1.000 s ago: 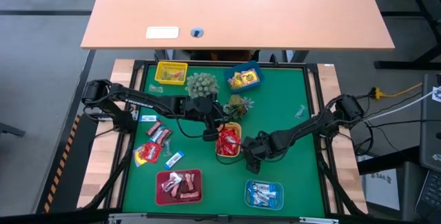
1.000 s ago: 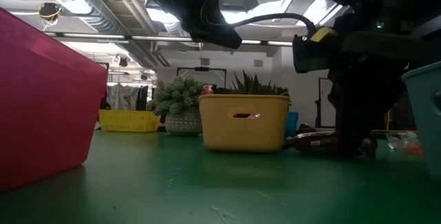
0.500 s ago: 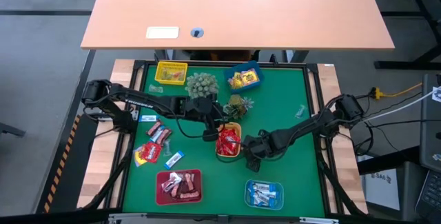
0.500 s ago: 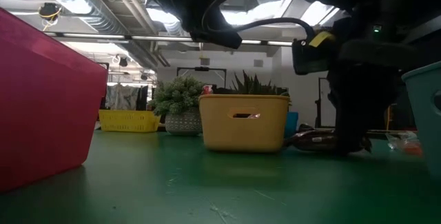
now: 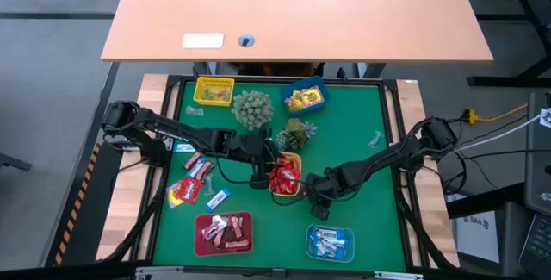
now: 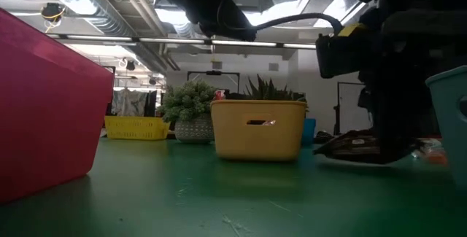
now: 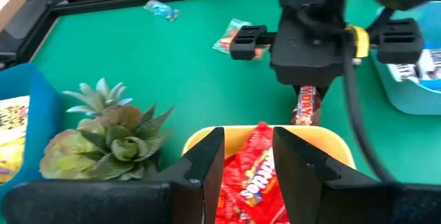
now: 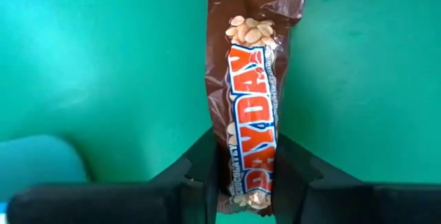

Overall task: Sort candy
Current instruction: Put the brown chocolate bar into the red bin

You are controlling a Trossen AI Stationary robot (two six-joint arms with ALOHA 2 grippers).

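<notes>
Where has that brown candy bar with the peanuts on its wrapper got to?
The brown candy bar sits between the fingers of the right pincer, near the middle of the green table, beside the yellow tray of red candy.

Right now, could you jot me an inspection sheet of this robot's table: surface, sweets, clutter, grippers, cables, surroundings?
Surface: green mat, sound.
Job's things: PayDay bar in right gripper; red sweets fill the yellow tray; loose candies on the mat's left side.
Clutter: spiky green plant ball, succulent.
Grippers: right gripper shut on the bar; left gripper over the yellow tray, nothing seen held.
Cables: yellow cable at right edge.
Surroundings: wooden desk beyond.
</notes>
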